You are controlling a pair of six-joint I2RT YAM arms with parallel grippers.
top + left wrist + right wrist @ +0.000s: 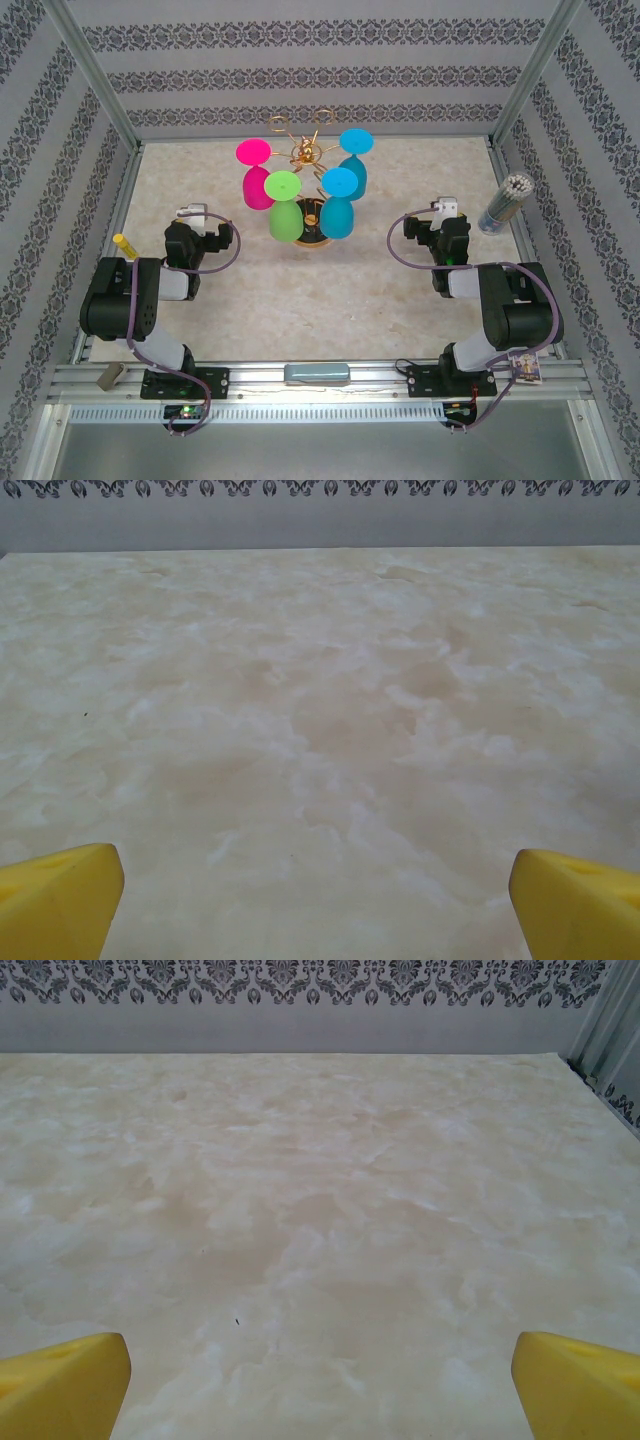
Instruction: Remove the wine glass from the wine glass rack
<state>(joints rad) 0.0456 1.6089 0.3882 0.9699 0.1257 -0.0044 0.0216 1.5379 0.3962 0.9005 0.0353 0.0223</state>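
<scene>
Left claw (192, 214) and right claw (446, 208) sit over the near worktop (320, 300), each spread wide and empty, with the wine glass rack (306, 152) standing beyond and between them, well apart from both, carrying four inverted wine glasses (283, 205)

Black rounded joints on left arm (125, 300) and right arm (515, 315), looped purple cables (232, 250). Yellow fingertips (60, 905) on left pincer (318, 905) and right pincer (320, 1385).
</scene>
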